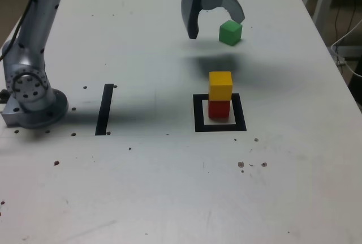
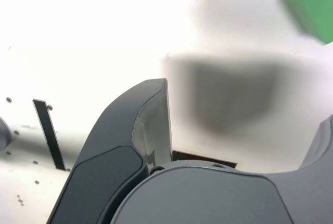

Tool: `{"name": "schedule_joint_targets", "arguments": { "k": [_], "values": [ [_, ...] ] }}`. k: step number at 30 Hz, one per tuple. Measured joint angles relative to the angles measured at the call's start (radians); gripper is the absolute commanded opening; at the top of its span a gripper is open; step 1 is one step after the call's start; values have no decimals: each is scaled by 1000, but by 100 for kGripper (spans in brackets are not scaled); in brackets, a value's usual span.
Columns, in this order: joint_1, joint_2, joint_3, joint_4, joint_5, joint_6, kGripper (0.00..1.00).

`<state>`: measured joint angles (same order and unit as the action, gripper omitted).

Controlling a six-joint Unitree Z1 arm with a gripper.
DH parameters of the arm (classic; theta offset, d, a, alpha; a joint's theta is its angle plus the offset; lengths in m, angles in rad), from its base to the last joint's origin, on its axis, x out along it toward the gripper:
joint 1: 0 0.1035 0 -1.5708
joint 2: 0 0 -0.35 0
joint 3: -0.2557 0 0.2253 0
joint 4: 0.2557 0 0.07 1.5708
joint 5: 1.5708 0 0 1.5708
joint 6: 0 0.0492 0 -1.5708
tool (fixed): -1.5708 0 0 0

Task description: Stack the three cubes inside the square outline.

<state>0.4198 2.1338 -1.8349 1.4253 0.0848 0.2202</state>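
Note:
A yellow cube [image 1: 220,85] rests on a red cube [image 1: 219,109] inside the black square outline [image 1: 199,114] on the white table. The green cube [image 1: 230,32] lies on the table behind the stack, also seen in the wrist view as the green cube [image 2: 311,7]. My gripper [image 1: 217,25] hangs open above the table, just to the exterior view's left of the green cube, with nothing between its fingers [image 2: 151,125]. A sliver of the square outline [image 2: 204,158] peeks out under the gripper body.
A straight black tape strip [image 1: 104,109] lies to the exterior view's left of the outline, and shows as the tape strip [image 2: 48,133] in the wrist view. The arm's base [image 1: 31,94] stands at the table's left edge. Small dark specks dot the table surface.

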Motion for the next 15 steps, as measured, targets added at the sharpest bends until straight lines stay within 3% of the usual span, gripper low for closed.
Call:
{"name": "schedule_joint_targets", "arguments": {
  "k": [15],
  "values": [
    [79,131,-176,20,-31,-154,99]
  ]
}}
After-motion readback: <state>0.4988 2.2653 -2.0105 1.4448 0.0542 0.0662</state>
